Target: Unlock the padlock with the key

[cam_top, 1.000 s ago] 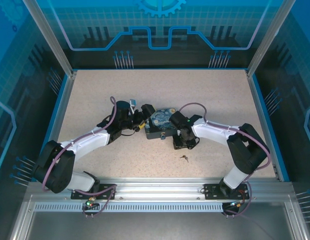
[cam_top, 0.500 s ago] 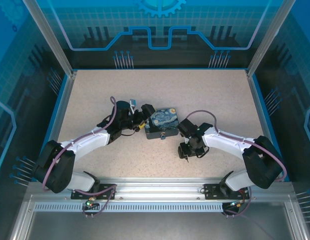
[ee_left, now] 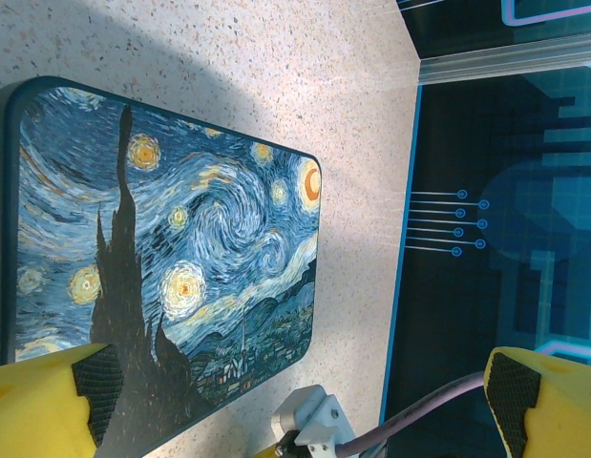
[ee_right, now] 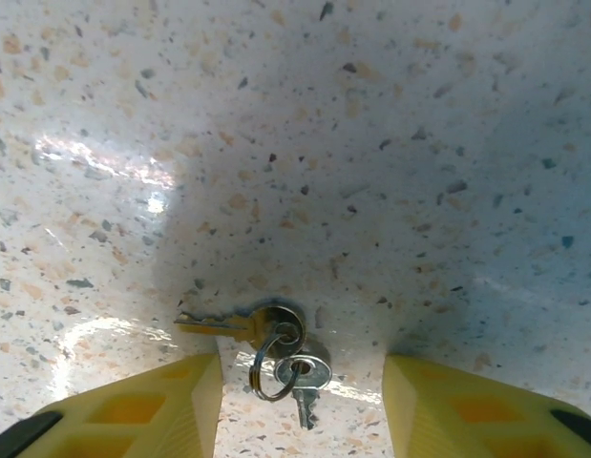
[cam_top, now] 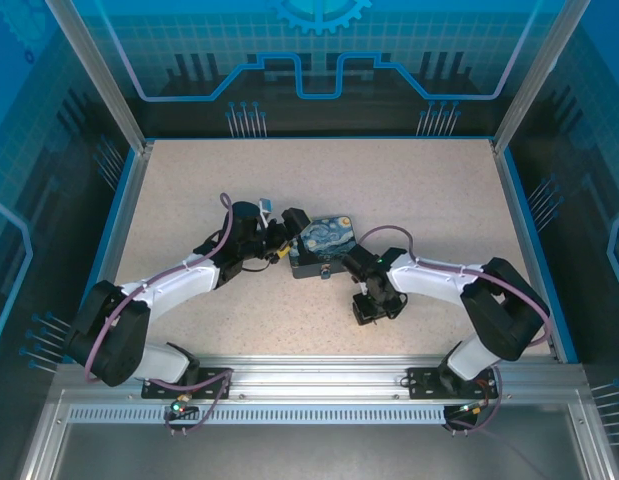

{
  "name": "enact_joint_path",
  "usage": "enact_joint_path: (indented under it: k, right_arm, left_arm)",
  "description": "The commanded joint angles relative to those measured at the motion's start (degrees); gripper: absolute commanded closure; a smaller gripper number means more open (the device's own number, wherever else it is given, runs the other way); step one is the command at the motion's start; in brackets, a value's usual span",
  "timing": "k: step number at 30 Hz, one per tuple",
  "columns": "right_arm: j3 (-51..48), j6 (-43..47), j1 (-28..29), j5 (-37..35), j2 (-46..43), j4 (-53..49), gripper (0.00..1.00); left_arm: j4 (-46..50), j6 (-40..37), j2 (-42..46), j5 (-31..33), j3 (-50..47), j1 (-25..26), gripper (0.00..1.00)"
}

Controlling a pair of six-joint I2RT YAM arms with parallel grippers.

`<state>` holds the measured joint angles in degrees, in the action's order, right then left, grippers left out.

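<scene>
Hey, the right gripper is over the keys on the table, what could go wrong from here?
1. The brass key lies flat on the table, so the open right gripper may slide over it without catching it.
2. A silver key shares its ring; the jaws could pinch that instead, leaving the brass key dangling.

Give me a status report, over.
Left gripper open at the box. Right gripper open, key on the table at its fingertips. Padlock at the box's near side. Nothing blocks the key.
</scene>
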<state>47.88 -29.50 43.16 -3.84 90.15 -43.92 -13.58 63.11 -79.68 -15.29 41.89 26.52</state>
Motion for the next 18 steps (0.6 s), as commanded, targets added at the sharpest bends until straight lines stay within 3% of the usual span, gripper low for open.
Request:
enact_joint_path:
  k: [1,14,18]
  right_arm:
    - [1.5,0.7,1.4,-2.4,2.7,-0.7,0.54]
    - [2.2,1.4,1.6,-2.4,6.9,0.8,0.70]
    - [2.2,1.7,1.6,-2.0,7.7,0.8,0.82]
  left_arm:
    - [0.8,0.2,0.2,0.1,0.9,-0.2,0.01]
    - [0.5,0.3,0.1,-0.1,0.8,-0.2,0.01]
    - [0.5,0.3,0.3,-0.2,0.8,-0.2,0.01]
